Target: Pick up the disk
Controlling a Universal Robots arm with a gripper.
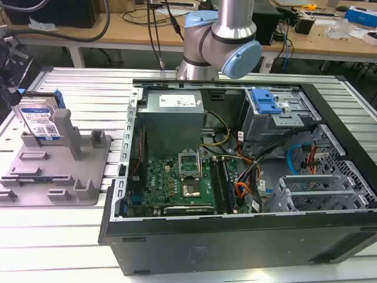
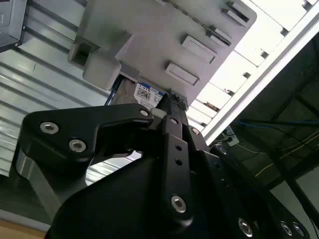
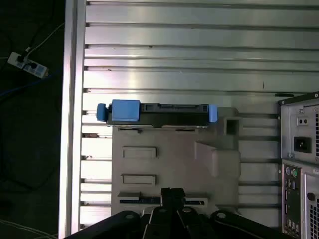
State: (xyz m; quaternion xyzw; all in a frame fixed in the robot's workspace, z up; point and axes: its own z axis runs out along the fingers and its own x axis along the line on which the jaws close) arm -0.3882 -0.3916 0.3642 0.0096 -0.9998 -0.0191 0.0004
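One disk (image 1: 40,121): is standing upright on its edge in a slot along one edge of the fixture, just beside the tall post
Two blue rail ends (image 3: 213,113): are showing at either end of the disk's upper edge in the first wrist view
One disk label: blue and white with a barcode, is facing outward in the exterior view; its print is too small to read
One gripper (image 3: 172,191): is pointing toward the fixture, apart from the disk; its jaws are pressing together with nothing between them
One fixture (image 1: 65,171): grey plastic, is lying flat near the table's edge on the exterior view's left
One table (image 1: 88,88): ribbed aluminium, is carrying the fixture and the computer case
One computer case (image 1: 235,242): black, is lying open on its side just beside the fixture
One power supply (image 1: 174,118): is sitting in a corner of the case and wearing one white label, too small to read
One blue latch (image 1: 265,101): is sitting on the drive bay inside the case
One arm (image 1: 221,35): is rising beyond the table's far edge
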